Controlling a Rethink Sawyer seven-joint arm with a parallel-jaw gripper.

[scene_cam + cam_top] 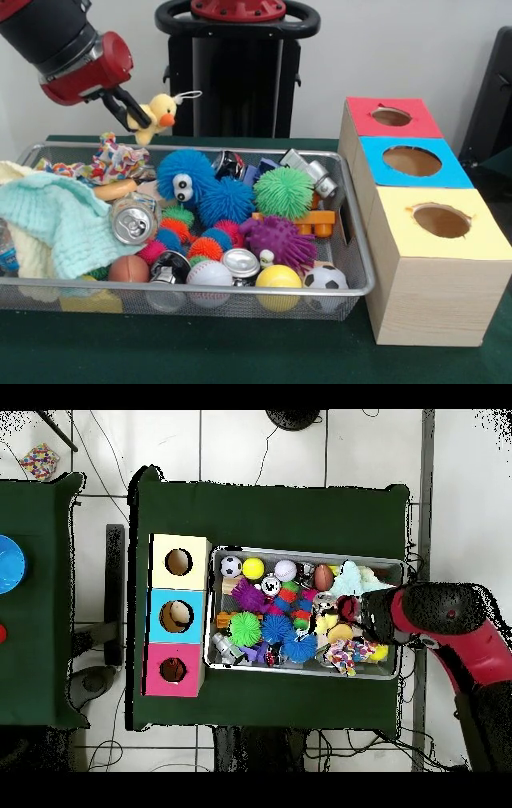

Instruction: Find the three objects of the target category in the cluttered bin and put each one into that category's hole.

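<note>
The black two-finger claw [136, 114] on the red and black arm [68, 44] is clamped on a small yellow plush duck with an orange beak [158, 114], held in the air above the middle of the wire mesh bin [356, 256]. The duck sits at the claw's tips, clear of the clutter below. The wooden box with red, blue and yellow holed tops [424, 208] stands close by at the bin's right end.

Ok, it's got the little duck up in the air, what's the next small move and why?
Probably carry the yellow duck sideways toward the boxes. The gripper holds it clear above the bin's middle, a little toward the end away from the three holes, so nothing blocks a level traverse.
</note>
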